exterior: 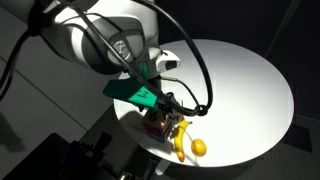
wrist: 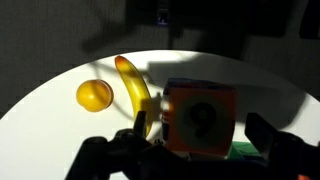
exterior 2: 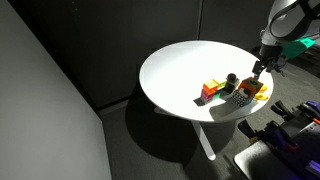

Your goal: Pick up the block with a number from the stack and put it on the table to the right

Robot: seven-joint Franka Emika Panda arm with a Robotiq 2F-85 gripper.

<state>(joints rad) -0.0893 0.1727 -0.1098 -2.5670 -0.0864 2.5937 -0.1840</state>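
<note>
Wrist view, left to right: a small round orange fruit [wrist: 95, 95] lies on the large round white tabletop [wrist: 215, 65], just left of a curved yellow banana [wrist: 135, 88]. Right of the banana, and close to the camera, is the small cube with an orange face bearing a dark numeral [wrist: 200, 120]. It sits below the two dark fingers of the open Robotiq gripper [wrist: 205, 142], one finger [wrist: 115, 155] on the banana side and the other on the far side of the cube. The pads do not press on the cube's sides, since the open gripper is still above it. A green patch [wrist: 240, 150] shows at the cube's lower corner, on the side away from the banana; what it belongs to is unclear. In an exterior view the gripper [exterior: 165, 105] hangs over a cluster of small objects beside the banana [exterior: 180, 145], near the table [exterior: 250, 90] edge.
</note>
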